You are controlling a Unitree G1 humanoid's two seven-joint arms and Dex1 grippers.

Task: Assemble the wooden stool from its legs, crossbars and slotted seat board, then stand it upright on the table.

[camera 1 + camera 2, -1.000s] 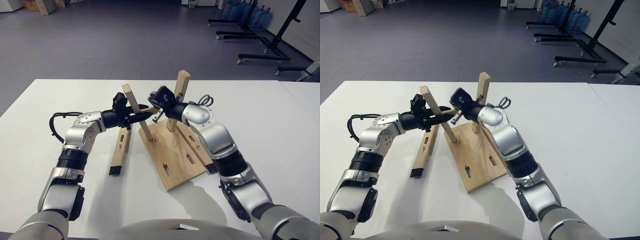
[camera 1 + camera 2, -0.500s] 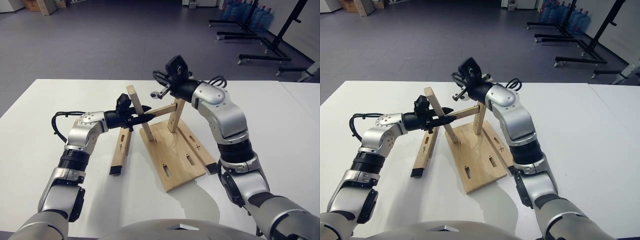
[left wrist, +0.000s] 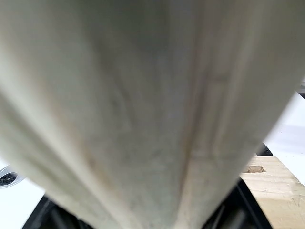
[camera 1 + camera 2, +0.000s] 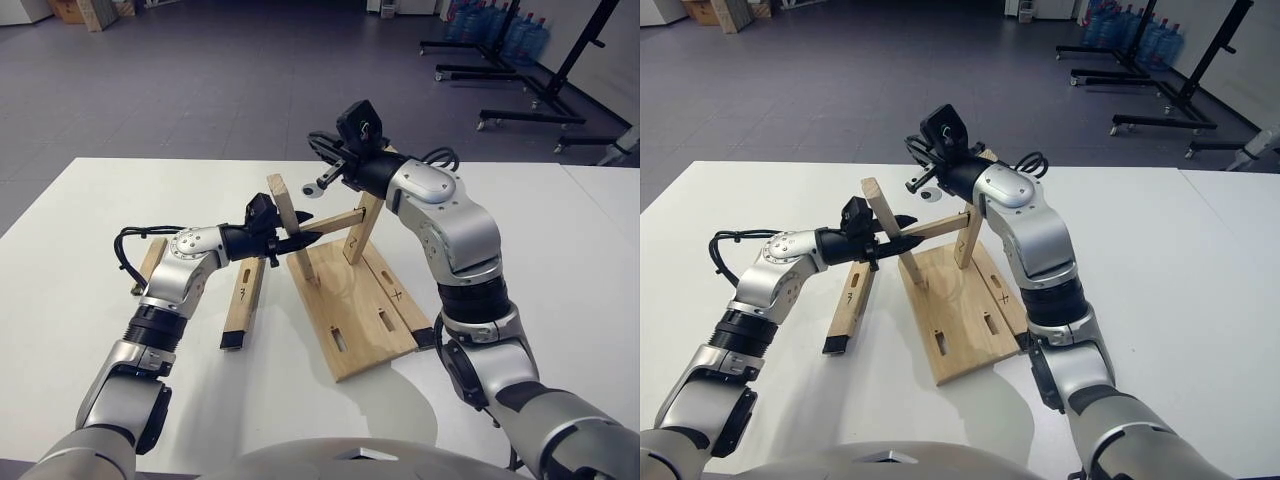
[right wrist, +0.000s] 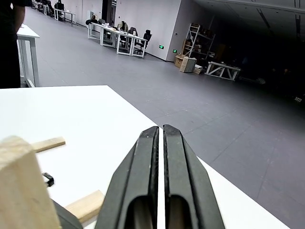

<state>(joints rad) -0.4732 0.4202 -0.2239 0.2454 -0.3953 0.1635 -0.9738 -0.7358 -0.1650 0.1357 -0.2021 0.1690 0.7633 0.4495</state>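
While the seat board (image 4: 350,335) lies flat on the table, the left leg (image 4: 284,225) standing at its left edge is pinched by the left gripper (image 4: 298,240). The right gripper (image 5: 159,130), fingers pressed together and empty, is in the air near the top of the board's far leg (image 4: 365,225). Both legs are joined by a crossbar (image 4: 330,220).

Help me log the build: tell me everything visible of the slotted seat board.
The seat board is a pale wooden rectangle lying flat and askew on the white table. Two rectangular slots show open toward its near end. At its far end a tilted leg and a second leg stand on it; a loose leg lies along its right edge.
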